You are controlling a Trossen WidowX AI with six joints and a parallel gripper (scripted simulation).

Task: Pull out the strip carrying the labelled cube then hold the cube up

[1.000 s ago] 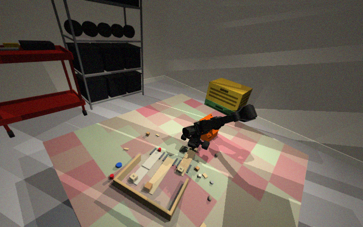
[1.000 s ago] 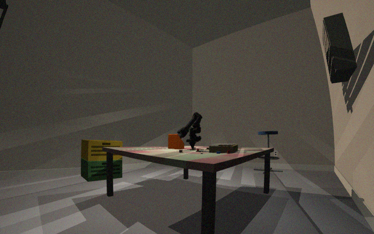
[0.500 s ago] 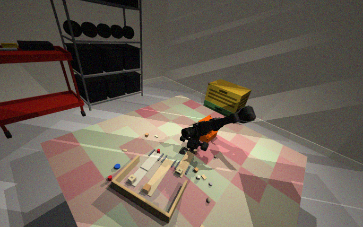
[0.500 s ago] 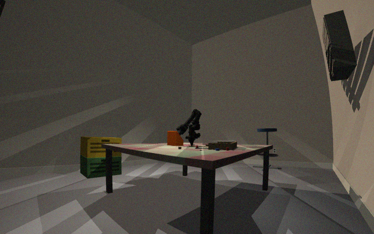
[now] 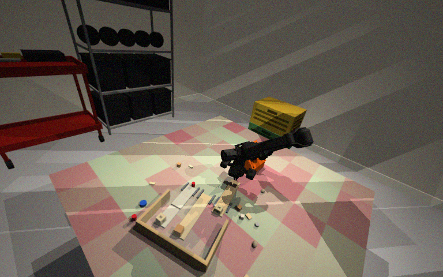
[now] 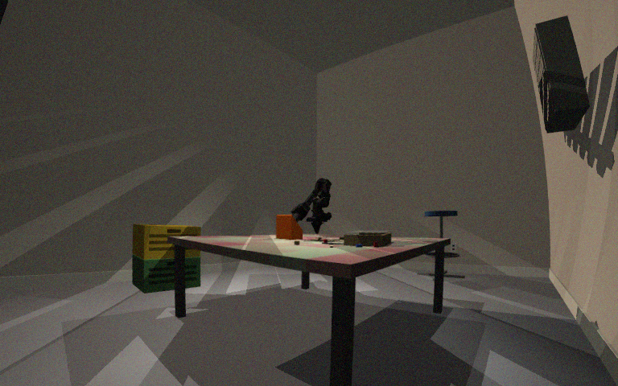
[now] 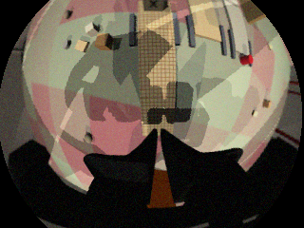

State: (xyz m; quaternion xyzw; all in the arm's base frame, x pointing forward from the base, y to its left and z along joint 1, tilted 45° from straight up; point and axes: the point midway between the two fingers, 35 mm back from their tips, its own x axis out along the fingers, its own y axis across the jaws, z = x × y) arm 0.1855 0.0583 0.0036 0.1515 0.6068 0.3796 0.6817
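Observation:
A grid-patterned tan strip (image 5: 230, 192) (image 7: 158, 62) reaches from between dark guide rails toward the arm. A pale cube with a dark cross mark (image 5: 218, 209) (image 7: 155, 5) sits on its far end, near the frame's open side. The middle strip (image 5: 195, 212) (image 7: 205, 26) is plain wood and carries a plain brown cube (image 5: 178, 229). The greyish-white strip (image 5: 183, 198) (image 7: 237, 30) shows an edge across it, with another cross-marked pale cube (image 5: 160, 219) on its far part. My gripper (image 5: 235, 178) (image 6: 316, 232) (image 7: 159, 132) is shut and empty, above the grid-patterned strip's near end.
A low wooden frame (image 5: 171, 243) (image 6: 364, 240) surrounds the far strip ends. A brown block (image 5: 239, 207) (image 7: 104, 42) and small pale blocks lie beside the grid-patterned strip. A red cylinder (image 5: 193, 184) (image 7: 246, 60) stands near the white strip. A blue disc (image 5: 143, 203) lies outside the frame.

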